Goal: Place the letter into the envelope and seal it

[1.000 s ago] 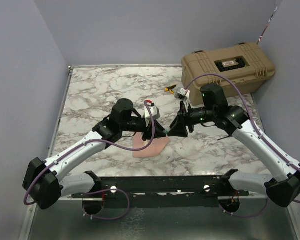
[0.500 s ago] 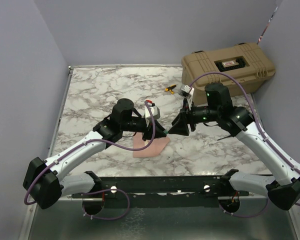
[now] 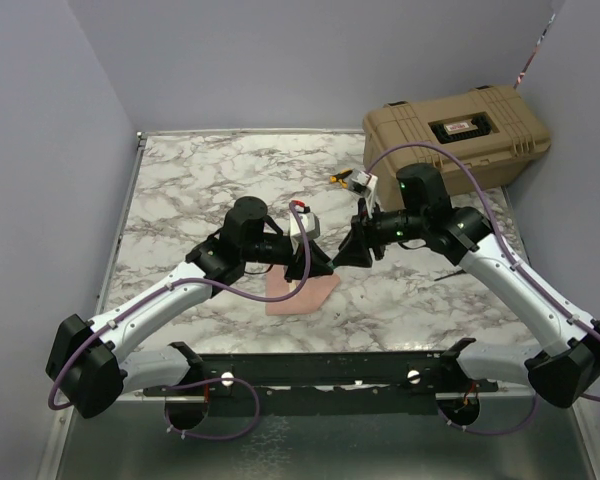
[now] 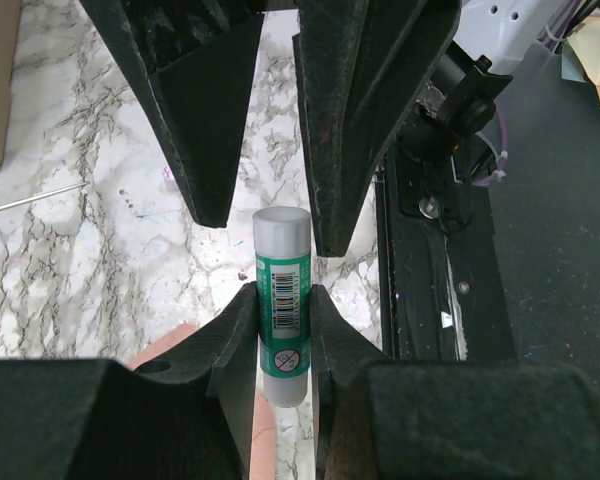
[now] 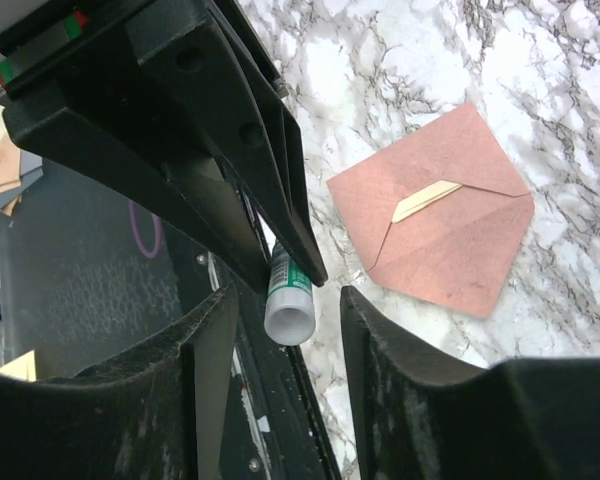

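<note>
My left gripper [image 4: 280, 300] is shut on a green-and-white glue stick [image 4: 282, 300], held level above the table. The right gripper [image 5: 288, 300] faces it with its jaws open on either side of the stick's white end [image 5: 290, 318], and a gap shows on both sides. In the top view the two grippers meet tip to tip, left [image 3: 320, 265] and right [image 3: 345, 258]. The salmon-tan envelope [image 5: 435, 235] lies flat on the marble below them, its pointed flap open, with a pale strip at the pocket's edge. The same envelope [image 3: 302, 292] is partly hidden under the left gripper. The letter is not visible as a separate sheet.
A tan hard case [image 3: 458, 130] stands at the back right. A small yellow-and-black tool [image 3: 340, 179] lies in front of it. A tiny white piece [image 3: 337, 316] rests on the marble beside the envelope. A black rail [image 3: 320, 375] runs along the near edge.
The right arm has shifted a little left, bringing its open jaws closer over the stick's end. The left arm and the envelope have not moved.
</note>
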Controlling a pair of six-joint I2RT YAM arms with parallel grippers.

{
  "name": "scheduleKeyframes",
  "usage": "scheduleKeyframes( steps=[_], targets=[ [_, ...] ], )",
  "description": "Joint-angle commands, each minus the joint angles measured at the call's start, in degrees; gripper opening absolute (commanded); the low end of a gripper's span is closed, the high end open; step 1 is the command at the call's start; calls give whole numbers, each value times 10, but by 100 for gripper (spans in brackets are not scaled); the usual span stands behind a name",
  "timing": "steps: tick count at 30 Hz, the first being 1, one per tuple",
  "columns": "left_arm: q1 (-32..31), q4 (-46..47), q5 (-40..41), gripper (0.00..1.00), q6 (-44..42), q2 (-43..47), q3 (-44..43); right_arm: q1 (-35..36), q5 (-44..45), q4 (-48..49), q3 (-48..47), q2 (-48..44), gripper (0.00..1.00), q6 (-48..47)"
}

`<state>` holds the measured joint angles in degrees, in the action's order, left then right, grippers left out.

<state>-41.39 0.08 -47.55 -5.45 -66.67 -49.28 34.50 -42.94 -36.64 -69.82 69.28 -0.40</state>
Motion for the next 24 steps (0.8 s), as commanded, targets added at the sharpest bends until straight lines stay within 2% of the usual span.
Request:
scheduleKeyframes(
  steps=[1, 6, 12, 14, 17, 18, 22, 24],
  targets=[
    [-3, 0, -16, 0, -13, 6, -20, 1, -17, -15, -6, 3, 46, -14],
    [-2, 0, 18, 0, -11, 7, -25, 1, -21, -18, -4, 6, 35, -10],
    [-3, 9, 48, 0, -14, 13, -29, 1, -10, -19, -4, 24, 31, -2],
    [-2, 11, 51, 0, -15, 12, -30, 1, -2, -9, -3, 23, 24, 2],
    [-2, 12, 63, 0, -13, 12, -30, 1, 21, 28, -3, 14, 3, 57],
    [-3, 13, 75, 0, -12, 11, -29, 1, 33, 50, -1, 10, 1, 84],
    [-3, 34, 178, 0, 2, 15, -18, 1, 110, 151, 27, -4, 0, 239],
    [-3, 59, 230, 0, 12, 17, -8, 1, 163, 167, 32, -4, 1, 327]
  ],
)
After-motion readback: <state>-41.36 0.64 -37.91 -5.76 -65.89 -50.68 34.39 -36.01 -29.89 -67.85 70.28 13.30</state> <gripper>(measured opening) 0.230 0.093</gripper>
